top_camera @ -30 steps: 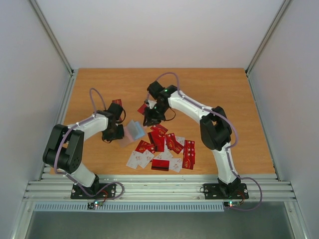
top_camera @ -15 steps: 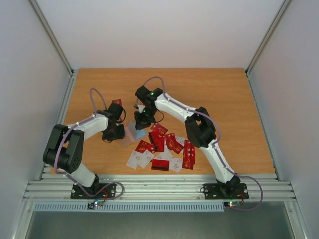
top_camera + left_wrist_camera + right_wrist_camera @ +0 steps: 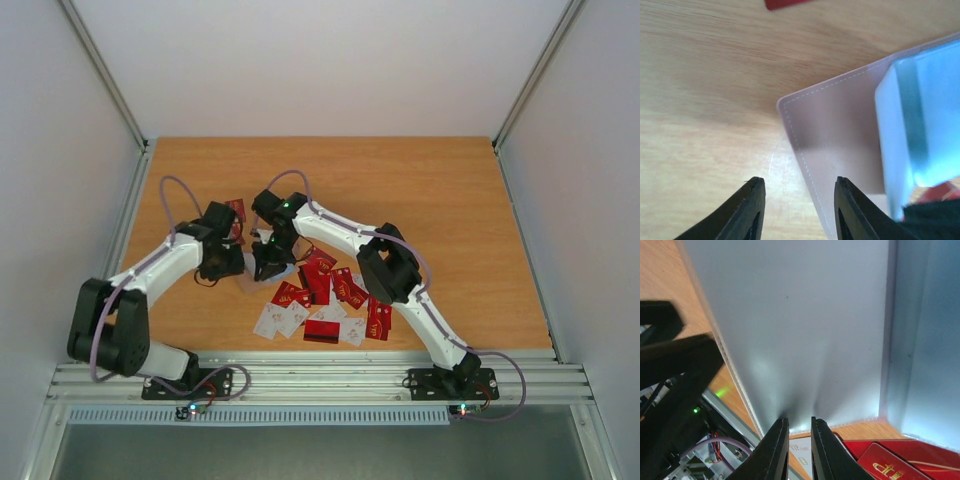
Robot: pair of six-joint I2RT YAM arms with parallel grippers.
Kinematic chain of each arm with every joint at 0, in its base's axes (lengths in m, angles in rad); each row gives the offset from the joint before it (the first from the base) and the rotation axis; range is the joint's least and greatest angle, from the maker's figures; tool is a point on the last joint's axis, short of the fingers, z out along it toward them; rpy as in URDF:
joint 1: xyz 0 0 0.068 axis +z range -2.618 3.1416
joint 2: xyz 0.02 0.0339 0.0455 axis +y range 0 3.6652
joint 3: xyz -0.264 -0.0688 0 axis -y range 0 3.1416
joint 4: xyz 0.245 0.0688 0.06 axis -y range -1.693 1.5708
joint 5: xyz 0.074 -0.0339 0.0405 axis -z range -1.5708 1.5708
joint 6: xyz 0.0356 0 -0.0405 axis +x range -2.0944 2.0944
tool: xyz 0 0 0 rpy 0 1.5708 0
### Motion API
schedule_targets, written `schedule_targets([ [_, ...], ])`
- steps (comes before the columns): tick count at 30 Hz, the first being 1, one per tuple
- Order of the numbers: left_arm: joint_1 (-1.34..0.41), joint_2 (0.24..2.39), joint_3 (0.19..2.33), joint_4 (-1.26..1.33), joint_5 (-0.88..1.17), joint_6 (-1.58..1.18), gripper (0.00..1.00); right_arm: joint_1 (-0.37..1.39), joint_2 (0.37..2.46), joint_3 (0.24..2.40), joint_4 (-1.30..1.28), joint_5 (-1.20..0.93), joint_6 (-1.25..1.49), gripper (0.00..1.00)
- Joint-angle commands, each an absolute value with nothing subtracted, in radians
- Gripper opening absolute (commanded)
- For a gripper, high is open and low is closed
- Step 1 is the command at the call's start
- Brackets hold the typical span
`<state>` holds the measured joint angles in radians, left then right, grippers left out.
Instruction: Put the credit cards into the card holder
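Observation:
The card holder (image 3: 249, 279) is almost covered by both grippers in the top view. In the left wrist view it (image 3: 840, 130) is a pinkish-tan stitched sleeve with a pale blue flap (image 3: 920, 120) raised on its right. My left gripper (image 3: 800, 197) is open, and the holder's left edge runs between its fingers (image 3: 232, 262). My right gripper (image 3: 268, 264) has its jaws shut to a slit with nothing seen in it. Its tips (image 3: 799, 432) rest on the lower edge of the holder's grey inner face (image 3: 800, 330). The credit cards (image 3: 330, 295) lie scattered red and white, just right of the holder.
One red card (image 3: 237, 209) lies behind the left wrist and shows at the top edge of the left wrist view (image 3: 785, 3). A white card (image 3: 802, 457) and red cards (image 3: 900, 460) lie under the right fingers. Bare wood table (image 3: 440, 200) spreads behind and right.
The right arm has swung left and forward onto the holder, its jaws closing on the way. The left arm has risen a little, and its jaws have opened a little.

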<state>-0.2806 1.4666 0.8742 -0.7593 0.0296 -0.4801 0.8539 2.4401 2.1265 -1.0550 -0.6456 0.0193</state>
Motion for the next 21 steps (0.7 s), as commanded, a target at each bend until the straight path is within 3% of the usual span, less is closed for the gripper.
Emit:
schedule_targets([
  [1,-0.25,1.336,0.89,-0.843,0.035,-0.533,0.43,0.85,2.478,2.145,-1.021,-0.655,0.073,0.15],
  [6,-0.241,1.253,0.875,-0.838,0.074,-0.582,0.48,0.849,2.517,2.159,-1.027,-0.638,0.087,0.15],
  [12,-0.236,1.322,0.845,-0.681,0.254,-0.603,0.49,0.847,2.526,2.167,-1.03,-0.636,0.088,0.15],
  [21,-0.235,1.428,0.814,-0.577,0.314,-0.604,0.41,0.828,2.433,2.153,-1.034,-0.615,0.089,0.15],
])
